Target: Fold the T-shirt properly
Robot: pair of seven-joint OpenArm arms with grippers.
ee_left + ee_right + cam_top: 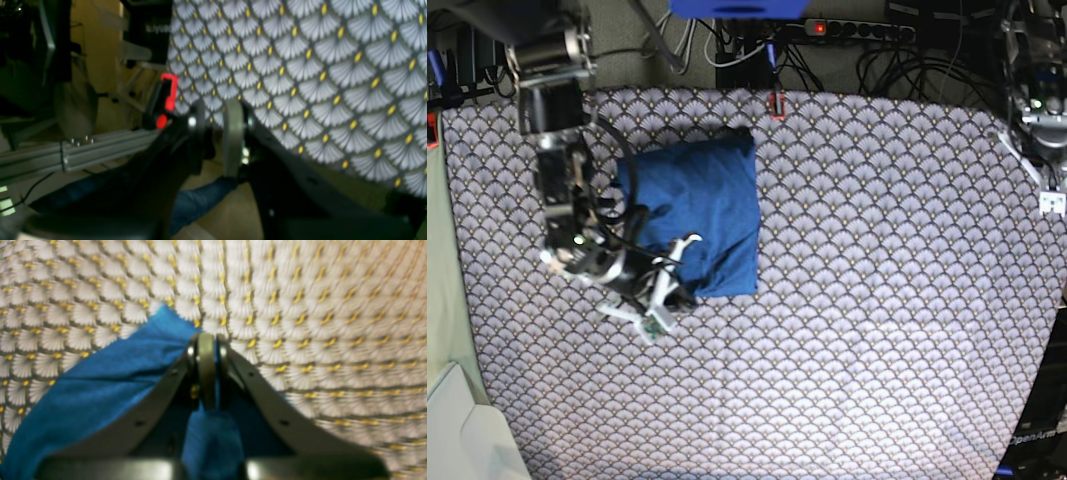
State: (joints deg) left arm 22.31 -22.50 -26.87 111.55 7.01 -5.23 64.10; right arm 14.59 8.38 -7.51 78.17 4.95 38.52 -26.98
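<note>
Scalloped tablecloth point(877, 300) carries my folded T-shirt point(702, 205); right gripper point(206, 370) is shut above it, left gripper point(217, 133) stands slightly spread over nothing.

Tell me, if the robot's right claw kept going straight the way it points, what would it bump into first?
The right gripper is shut on nothing, above the T-shirt. Straight ahead, it would probably meet the patterned tablecloth first, though depth is hard to judge.

A robotics lab: tangled black cables point(882, 60) and a black power strip point(852, 30) at twelve o'clock, aluminium framing rail point(80, 151) beside the scallop-patterned grey-white cloth-covered surface point(877, 300).
</note>
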